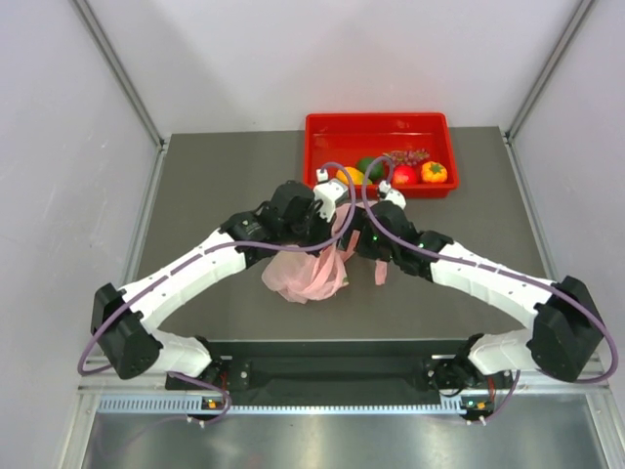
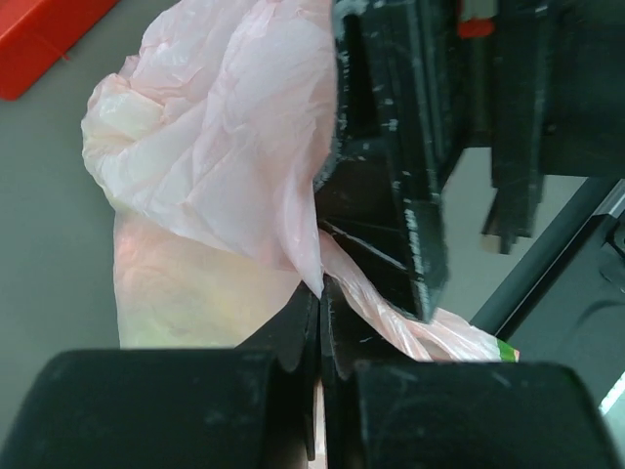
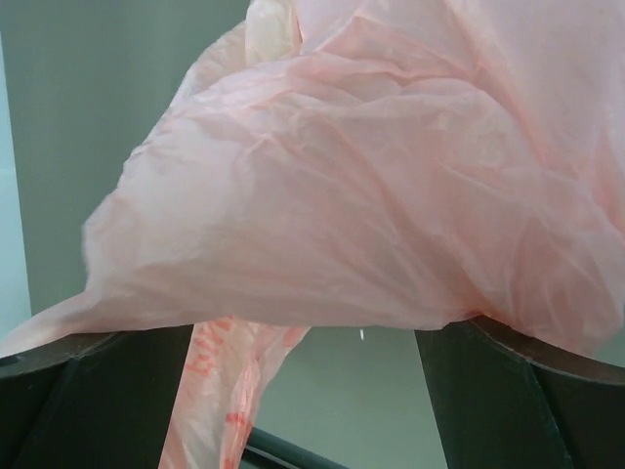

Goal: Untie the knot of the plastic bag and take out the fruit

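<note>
The plastic bag (image 1: 305, 277) lies at the middle of the table (image 1: 200, 195), the tray (image 1: 377, 118) behind it.

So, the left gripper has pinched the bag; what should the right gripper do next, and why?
Probably close the right gripper on the plastic bag. Its fingers stand wide apart with pink film draped across them, while the left gripper is shut on a strip of it. A second grip would let the arms pull apart.

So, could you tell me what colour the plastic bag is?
The plastic bag is translucent pale pink; right wrist view shows it best.
</note>
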Tool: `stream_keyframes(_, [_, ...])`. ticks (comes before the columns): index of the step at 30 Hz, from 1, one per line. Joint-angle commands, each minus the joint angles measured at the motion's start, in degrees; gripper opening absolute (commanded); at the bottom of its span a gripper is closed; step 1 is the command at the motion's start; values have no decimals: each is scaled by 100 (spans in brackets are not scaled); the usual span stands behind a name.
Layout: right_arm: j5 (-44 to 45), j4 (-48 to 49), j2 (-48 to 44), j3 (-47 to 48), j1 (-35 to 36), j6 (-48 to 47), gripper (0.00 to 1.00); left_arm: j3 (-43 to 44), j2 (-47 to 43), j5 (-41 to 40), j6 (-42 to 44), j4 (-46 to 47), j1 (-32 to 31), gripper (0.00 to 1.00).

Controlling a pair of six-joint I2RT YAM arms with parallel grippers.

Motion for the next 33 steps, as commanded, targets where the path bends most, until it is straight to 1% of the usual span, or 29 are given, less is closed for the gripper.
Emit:
stream_keyframes(1, [-240,709,181,-69,62,264,91,-86,-389,-52,-197,573,7,0])
stream_keyframes(3, [-451,798,391,-96,71,308,91,-139,-407,-272,-302,644,16,0])
stream_keyframes(6, [-777,1211,647,-218,80,361,87,-166,-443,-387,-382,758,16,0])
stream_keyframes(7, [-795,1272,699,-228,89,361,85,-192,-469,-430,-399,793,25,0])
stream_keyframes(9, [-917,1475,840,-297,80,335,77,-236,-504,-518,-443,873,42,0])
stream_keyframes(10, [-944,1484,875,-315,80,291,67,-253,-522,-553,-443,916,51,0])
stream_keyframes(11, [-970,1475,884,-333,80,256,61,-262,-531,-571,-443,934,77,0])
stream_keyframes(12, [-1023,1440,832,-437,89,230,53,-262,-531,-771,-426,908,104,0])
stream_keyframes(13, [-1032,1431,771,-526,80,160,36,-262,-531,-808,-408,908,121,0])
stream_keyframes(16, [-971,1195,271,-965,89,45,8,-289,-574,-861,-373,882,271,0])
stream_keyframes(19, [-901,686,-318,-1334,141,-166,0,-341,-610,-975,-320,873,394,0])
stream_keyframes(21, [-848,220,-749,-1554,141,-341,0,-376,-601,-1054,-285,873,482,0])
stream_keyframes(24, [-821,-263,-1223,-1713,150,-604,4,-447,-610,-1239,-285,934,605,0])
stream_keyframes(25, [-795,-648,-1303,-1730,159,-666,5,-456,-601,-1309,-285,952,631,0])
stream_keyframes(26, [-760,-817,-1452,-1748,150,-728,6,-464,-610,-1466,-294,987,683,0])
stream_keyframes(27, [-777,-949,-1497,-1757,150,-868,9,-482,-610,-1537,-294,1013,727,0])
stream_keyframes(28, [-760,-1281,-1541,-1757,159,-939,10,-482,-610,-1599,-294,1048,815,0])
stream_keyframes(32, [-733,-1890,-1821,-1853,159,-1133,16,-412,-610,-1924,-329,1180,1061,0])
stream_keyframes(33, [-733,-1987,-1901,-1871,159,-1185,22,-386,-610,-1968,-329,1215,1114,0])
